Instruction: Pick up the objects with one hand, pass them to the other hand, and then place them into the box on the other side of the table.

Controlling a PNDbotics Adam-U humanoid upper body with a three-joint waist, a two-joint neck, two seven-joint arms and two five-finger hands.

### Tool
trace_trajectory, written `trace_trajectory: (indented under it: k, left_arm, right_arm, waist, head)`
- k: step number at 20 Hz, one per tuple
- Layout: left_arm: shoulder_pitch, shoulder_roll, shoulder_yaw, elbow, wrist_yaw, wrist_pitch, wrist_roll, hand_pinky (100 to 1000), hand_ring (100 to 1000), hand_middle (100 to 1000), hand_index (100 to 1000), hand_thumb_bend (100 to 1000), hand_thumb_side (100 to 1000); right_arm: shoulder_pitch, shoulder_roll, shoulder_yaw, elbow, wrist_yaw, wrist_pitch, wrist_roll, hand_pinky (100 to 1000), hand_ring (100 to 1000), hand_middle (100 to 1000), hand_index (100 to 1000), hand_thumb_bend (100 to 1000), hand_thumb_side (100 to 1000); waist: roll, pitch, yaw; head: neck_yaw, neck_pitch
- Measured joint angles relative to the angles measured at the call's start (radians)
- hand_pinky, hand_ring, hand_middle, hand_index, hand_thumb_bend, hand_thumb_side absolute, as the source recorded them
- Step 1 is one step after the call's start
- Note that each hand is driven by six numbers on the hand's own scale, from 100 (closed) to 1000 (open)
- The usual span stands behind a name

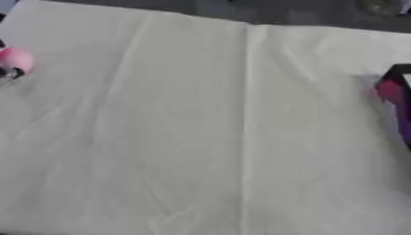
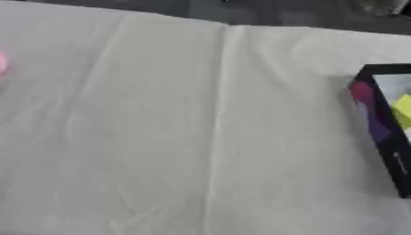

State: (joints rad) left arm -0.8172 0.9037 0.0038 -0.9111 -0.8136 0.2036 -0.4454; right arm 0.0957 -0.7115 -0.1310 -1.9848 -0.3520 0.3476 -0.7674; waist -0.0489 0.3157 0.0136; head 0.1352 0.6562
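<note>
- A white cloth (image 1: 201, 137) covers the table, creased, with one long fold running from far to near through its middle.
- At the far left edge sits a pink rounded object (image 1: 14, 59), cut off by the border of the left eye view; the right eye view shows only a sliver of it.
- Something small and dark (image 1: 9, 72) touches the pink object on its near side (a finger or a separate thing, I cannot tell which).
- At the right edge stands the box (image 2: 377, 133), dark-walled, with a magenta and purple patch on its left outer wall.
- Inside the box, against a pale floor, lies a yellow thing (image 2: 403, 110), only partly in view.
- The pink object and the box are well apart, on opposite sides of the table.
- Neither hand can be made out clearly, so whether any fingers are apart, together or closed on something cannot be told.
- Beyond the far edge of the cloth runs a dark strip of floor (image 1: 265, 11).
</note>
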Motion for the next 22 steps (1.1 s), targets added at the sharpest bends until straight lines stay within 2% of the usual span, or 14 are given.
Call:
trace_trajectory:
  k: [8, 9, 10, 12, 20, 22]
  left_arm:
    - [0.000, -0.015, 0.013, 0.037, -0.045, 0.059, 0.061, 837, 848, 775, 792, 466, 163]
    - [0.000, -0.017, 0.015, 0.041, -0.045, 0.062, 0.063, 834, 845, 772, 785, 448, 139]
    - [0.000, -0.017, 0.017, 0.045, -0.046, 0.065, 0.066, 834, 845, 772, 784, 446, 137]
    - [-0.001, -0.019, 0.019, 0.051, -0.046, 0.073, 0.075, 828, 840, 768, 776, 422, 107]
    - [-0.001, -0.027, 0.024, 0.069, -0.047, 0.099, 0.132, 820, 834, 762, 763, 409, 107]
    - [-0.001, -0.027, 0.025, 0.069, -0.050, 0.105, 0.142, 787, 801, 726, 717, 425, 100]
  right_arm:
    - [-0.008, 0.012, 0.003, 0.000, 0.005, 0.004, 0.004, 674, 766, 774, 782, 485, 135]
    - [-0.008, 0.012, 0.003, 0.000, 0.005, 0.004, 0.004, 675, 766, 774, 782, 484, 136]
    - [-0.008, 0.012, 0.003, 0.000, 0.005, 0.004, 0.004, 675, 766, 774, 783, 487, 116]
    - [-0.008, 0.012, 0.003, 0.000, 0.005, 0.005, 0.005, 676, 767, 774, 783, 484, 137]
    - [-0.008, 0.021, 0.009, 0.000, 0.009, 0.008, 0.008, 677, 767, 774, 783, 485, 139]
    - [-0.009, 0.021, 0.009, 0.000, 0.009, 0.009, 0.009, 677, 767, 775, 782, 482, 143]
  waist:
    - [0.000, 0.007, -0.008]
    - [0.000, 0.008, -0.008]
    - [0.000, 0.008, -0.010]
    - [0.000, 0.010, -0.013]
    - [0.000, 0.015, -0.015]
    - [0.000, 0.017, -0.017]
  head:
    - [0.037, -0.009]
    - [0.040, -0.011]
    - [0.041, -0.013]
    - [0.044, -0.017]
    - [0.049, -0.022]
    - [0.049, -0.026]
